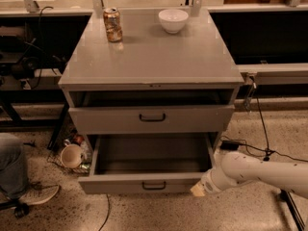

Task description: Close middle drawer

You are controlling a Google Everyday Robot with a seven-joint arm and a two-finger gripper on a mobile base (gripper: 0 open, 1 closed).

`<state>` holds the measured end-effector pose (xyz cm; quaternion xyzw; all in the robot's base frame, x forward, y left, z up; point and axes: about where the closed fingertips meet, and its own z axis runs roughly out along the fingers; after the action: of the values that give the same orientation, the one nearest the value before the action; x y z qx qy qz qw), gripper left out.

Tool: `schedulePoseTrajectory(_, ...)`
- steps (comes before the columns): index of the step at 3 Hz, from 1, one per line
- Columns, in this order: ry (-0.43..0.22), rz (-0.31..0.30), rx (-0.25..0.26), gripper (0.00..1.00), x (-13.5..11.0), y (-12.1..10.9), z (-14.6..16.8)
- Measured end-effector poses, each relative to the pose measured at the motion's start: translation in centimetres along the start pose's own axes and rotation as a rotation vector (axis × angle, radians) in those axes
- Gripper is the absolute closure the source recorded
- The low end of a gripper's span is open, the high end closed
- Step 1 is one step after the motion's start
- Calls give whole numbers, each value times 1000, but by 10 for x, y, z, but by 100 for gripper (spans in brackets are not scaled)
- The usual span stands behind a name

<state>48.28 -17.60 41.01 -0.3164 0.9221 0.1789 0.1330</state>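
Note:
The middle drawer [144,183] is pulled far out of the grey cabinet [149,61]. It has a low flat front, a small dark handle [154,185] and a wide, empty grey box. My gripper [198,190] is at the end of the white arm [250,172], low on the right. It rests against the right end of the drawer's front. The first drawer [151,118], above, has a taller front and stands slightly out. The third drawer is hidden.
A can [112,25] and a white bowl [173,20] stand on the cabinet top. A cup [71,156] and clutter lie on the floor left of the cabinet. A person's leg and shoe [19,177] are at far left. Cables [260,153] run on the floor at right.

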Motion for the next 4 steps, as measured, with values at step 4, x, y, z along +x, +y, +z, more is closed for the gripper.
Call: schedulePoseTrajectory(4,-208,-41,160,100,-75,-71,0)
